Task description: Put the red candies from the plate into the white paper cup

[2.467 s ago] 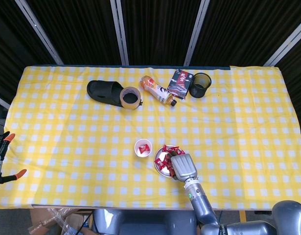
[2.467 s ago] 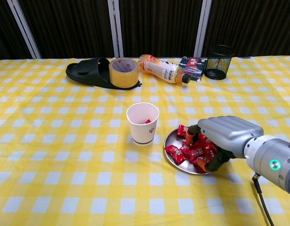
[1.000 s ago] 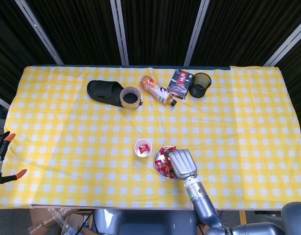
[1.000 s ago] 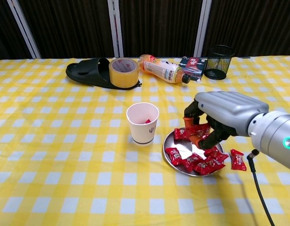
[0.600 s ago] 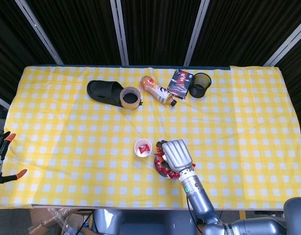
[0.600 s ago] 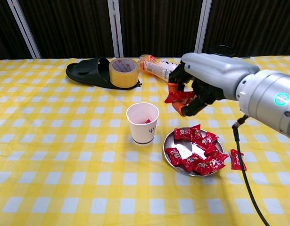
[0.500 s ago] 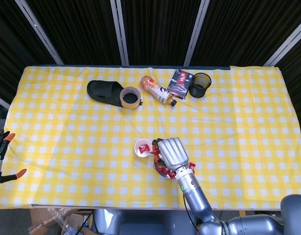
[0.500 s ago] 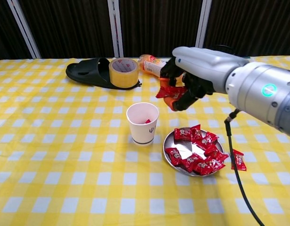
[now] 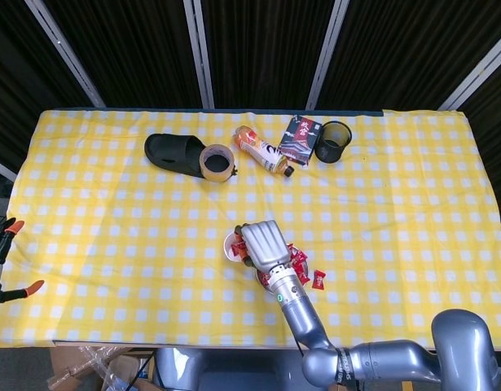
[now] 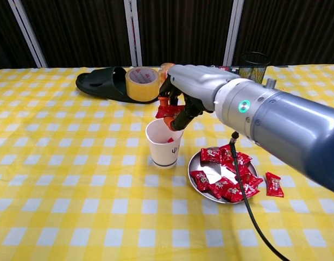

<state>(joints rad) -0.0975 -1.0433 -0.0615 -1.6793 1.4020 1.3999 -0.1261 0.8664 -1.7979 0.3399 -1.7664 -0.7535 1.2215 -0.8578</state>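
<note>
The right hand (image 10: 184,89), at centre of the chest view, pinches a red candy (image 10: 167,112) in its curled fingers right above the mouth of the white paper cup (image 10: 164,142). 1 more red piece lies inside the cup. Just right of the cup, the steel plate (image 10: 210,171) holds a heap of red candies (image 10: 230,174); 1 stray candy (image 10: 273,184) lies on the yellow checked worktop (image 10: 74,179) beside it. Print on the wrappers is too small to read. The left hand is open at the left edge of the head view.
</note>
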